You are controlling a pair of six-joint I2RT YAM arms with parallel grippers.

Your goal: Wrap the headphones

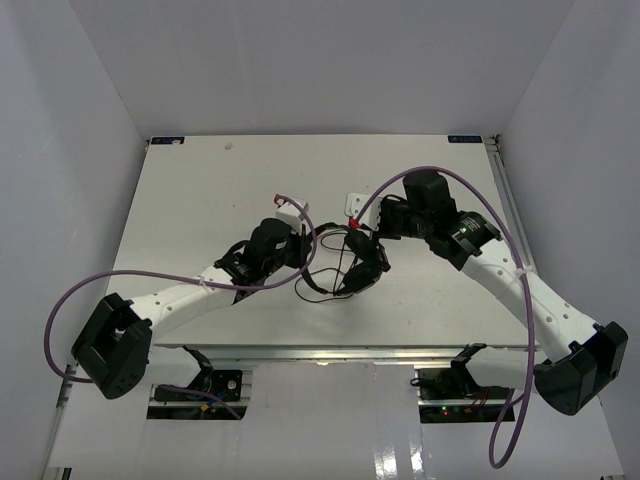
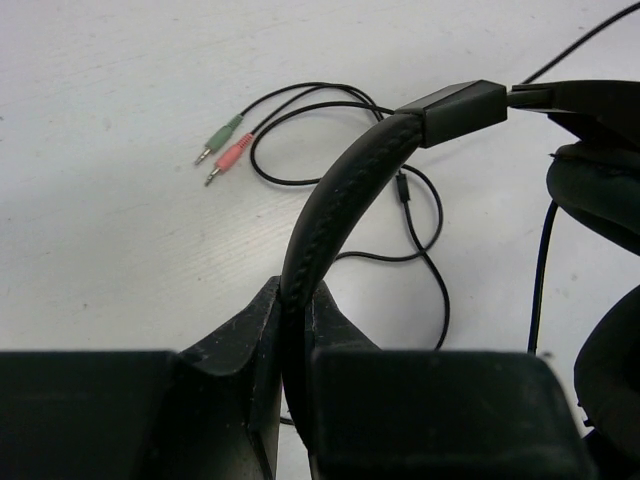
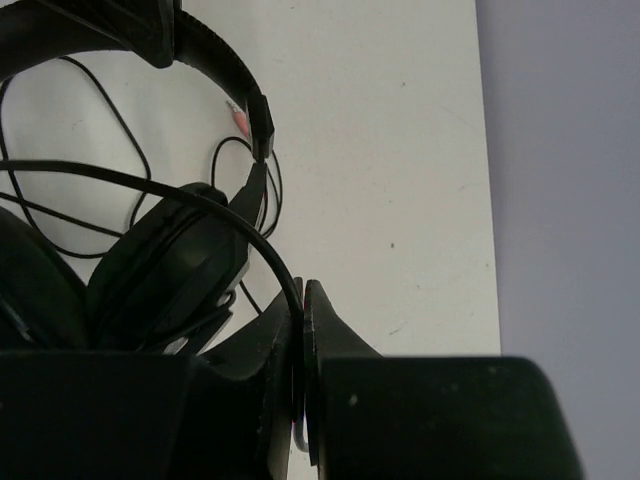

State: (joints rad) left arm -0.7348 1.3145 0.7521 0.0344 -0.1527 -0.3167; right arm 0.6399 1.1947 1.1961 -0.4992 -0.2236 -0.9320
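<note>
The black headphones (image 1: 362,270) are held up over the table's middle between my two arms. My left gripper (image 2: 296,300) is shut on the padded headband (image 2: 335,195), which arches up to the right toward an earcup (image 2: 600,190). The thin black cord (image 2: 425,235) loops on the table and ends in green and pink plugs (image 2: 228,148). My right gripper (image 3: 303,300) is shut on the cord (image 3: 260,240), which curves left over an earcup (image 3: 170,265). In the top view my left gripper (image 1: 305,245) is left of the headphones and my right gripper (image 1: 372,238) just above them.
Thick purple robot cables (image 1: 450,178) arc over both arms. A small white part of my right gripper shows behind the headphones. White walls close in the table on the left, the back and the right, and the table's right edge (image 3: 485,170) shows in the right wrist view.
</note>
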